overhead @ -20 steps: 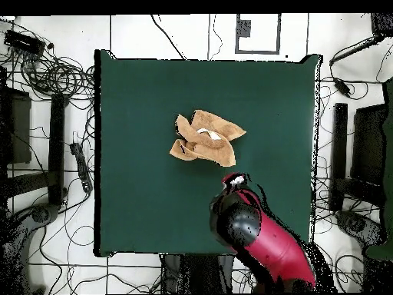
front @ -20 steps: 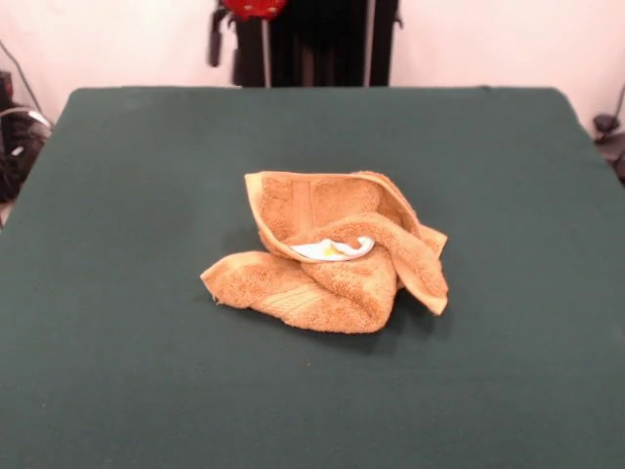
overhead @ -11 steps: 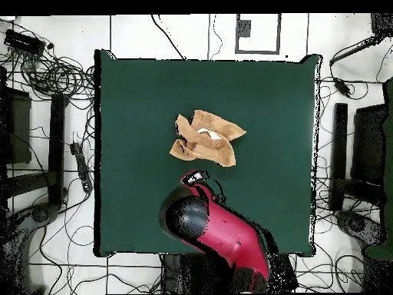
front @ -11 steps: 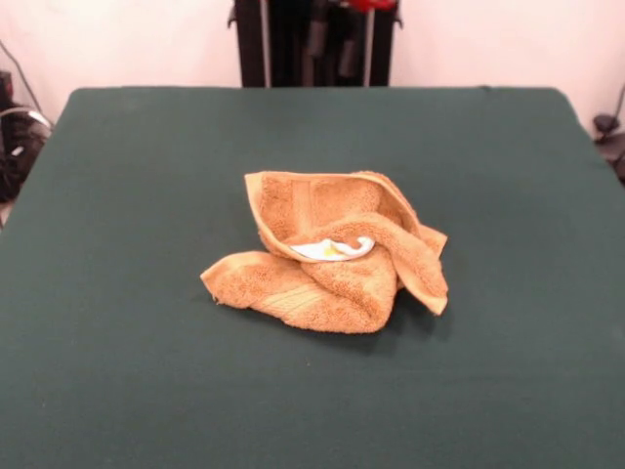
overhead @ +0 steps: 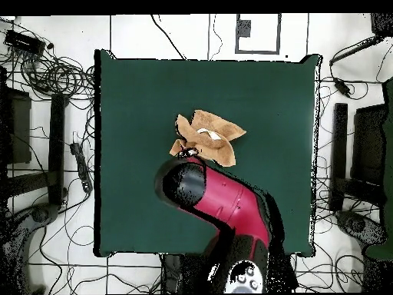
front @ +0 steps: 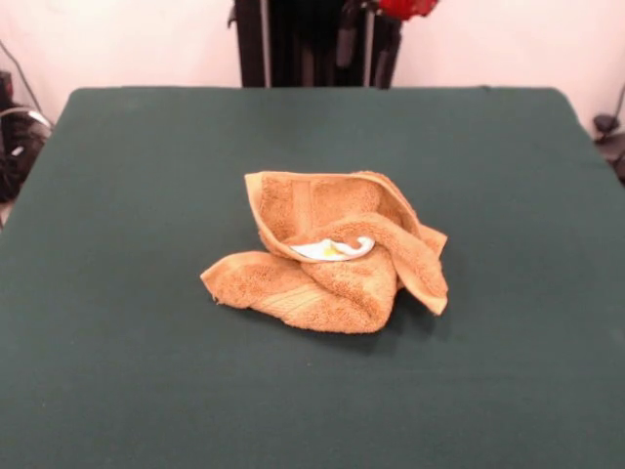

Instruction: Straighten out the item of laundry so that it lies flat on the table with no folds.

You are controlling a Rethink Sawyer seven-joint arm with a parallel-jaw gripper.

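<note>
Near the table's (front: pixel 117 371) middle the towel (front: pixel 327 256) lies bunched, folds piled over its white label (front: pixel 334 249). From overhead my arm (overhead: pixel 219 201) reaches over the table, its head by the towel's (overhead: pixel 206 137) edge nearest the robot's side. The gripper is open (it is holding nothing). Green cloth lies bare on all sides, so I judge there is room to spread.

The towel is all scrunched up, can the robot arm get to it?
Probably yes. The arm already reaches over the green table to the crumpled orange towel, and nothing else lies on the table to block it.
</note>
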